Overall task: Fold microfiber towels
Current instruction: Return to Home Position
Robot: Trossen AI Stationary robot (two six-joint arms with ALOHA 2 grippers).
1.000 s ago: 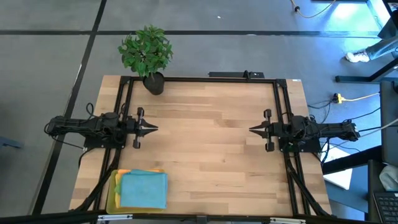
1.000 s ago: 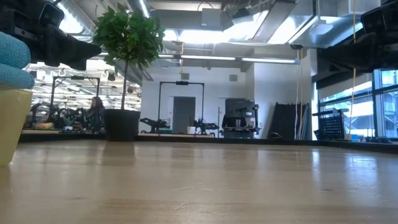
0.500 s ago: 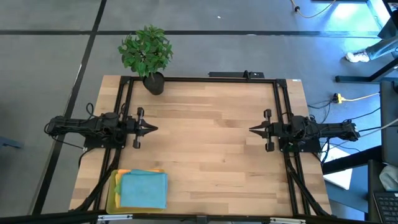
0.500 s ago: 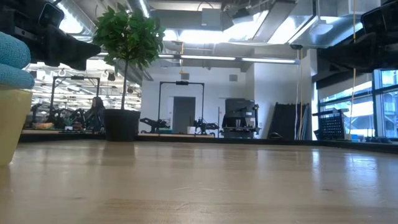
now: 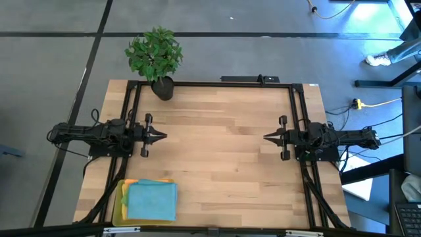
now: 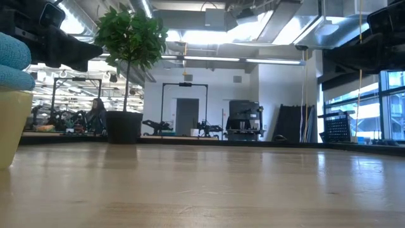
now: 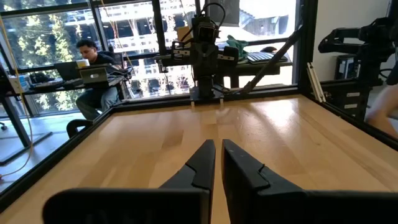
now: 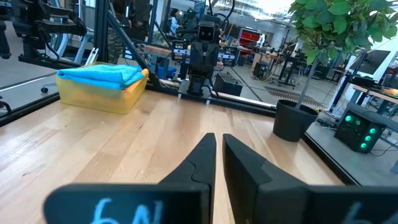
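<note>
Folded towels (image 5: 152,201) stacked in yellow tray (image 5: 116,209) at near corner of tabletop (image 5: 217,164), left arm's side. Teal towel on top, lying flat, close to square, slightly longer side running across the tabletop from left arm's side toward right arm's. Thin orange edge (image 5: 148,180) poking out beneath it on the side toward the plant (image 5: 154,52). Lower towels covered by the teal one; count and colours not readable. Low view: only a rounded teal bulge above the tray wall, cut off at picture edge.

Left end effector (image 5: 161,136) hovering over left side of tabletop, pointing inward toward centre, fingers drawn together to a thin slit, nothing held. Right end effector (image 5: 268,137) mirrored on the right side, pointing inward, fingers likewise nearly touching, nothing held. Both well apart from tray and from each other.

Compared with half a second and one second ago: no visible change; arms, tray, towels and plant in same spots.

Potted plant at far left corner of tabletop. Person seated at a desk (image 7: 93,68) in front of the glass in left wrist view. Arms mostly out of frame in low view, only dark parts along the upper corners.
</note>
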